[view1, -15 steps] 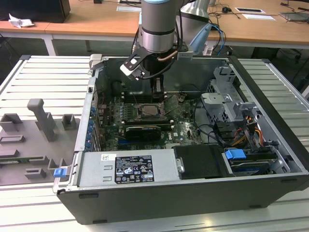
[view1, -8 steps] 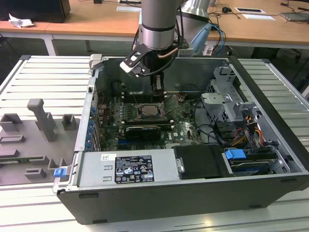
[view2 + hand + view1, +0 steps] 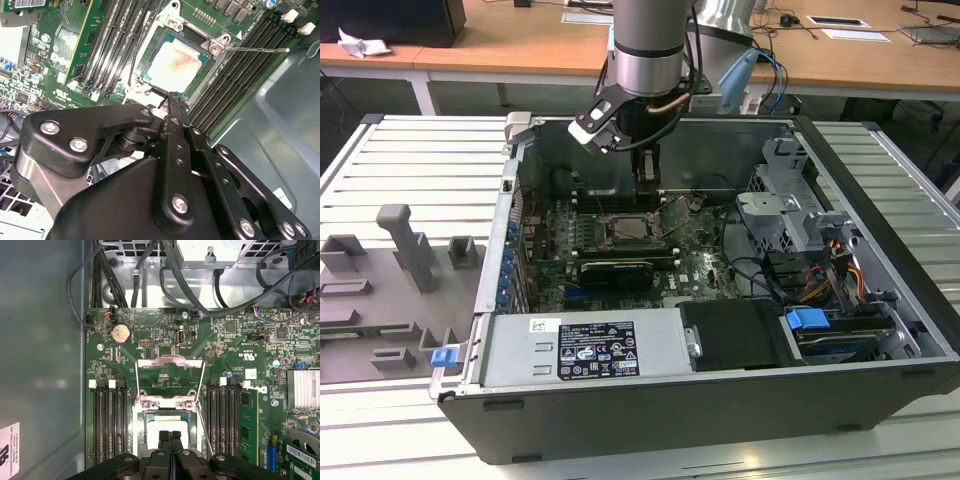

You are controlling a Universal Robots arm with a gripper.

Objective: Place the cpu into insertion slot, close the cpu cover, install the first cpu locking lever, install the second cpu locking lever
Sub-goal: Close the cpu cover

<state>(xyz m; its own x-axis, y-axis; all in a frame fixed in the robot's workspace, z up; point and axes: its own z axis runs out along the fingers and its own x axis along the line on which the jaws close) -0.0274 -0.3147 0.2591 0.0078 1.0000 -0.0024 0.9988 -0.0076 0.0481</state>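
The open computer case [image 3: 620,420] is lying on the slatted surface [image 3: 410,160], with the arm reaching down into it over the green motherboard [image 3: 240,340]. The claw [image 3: 170,437] is hanging just above the socket, its fingers pressed together and pinching nothing. The cpu cover [image 3: 170,361] is lying swung open, beyond its hinge. The insertion slot [image 3: 141,432] is holding the cpu [image 3: 172,65], which is sitting flat inside its rim. One thin wire locking lever [image 3: 255,49] is sticking out unlatched. The cover is probably light, stiff and springy on its hinge, so its free far edge looks the best place to push. The chip is likely fragile.
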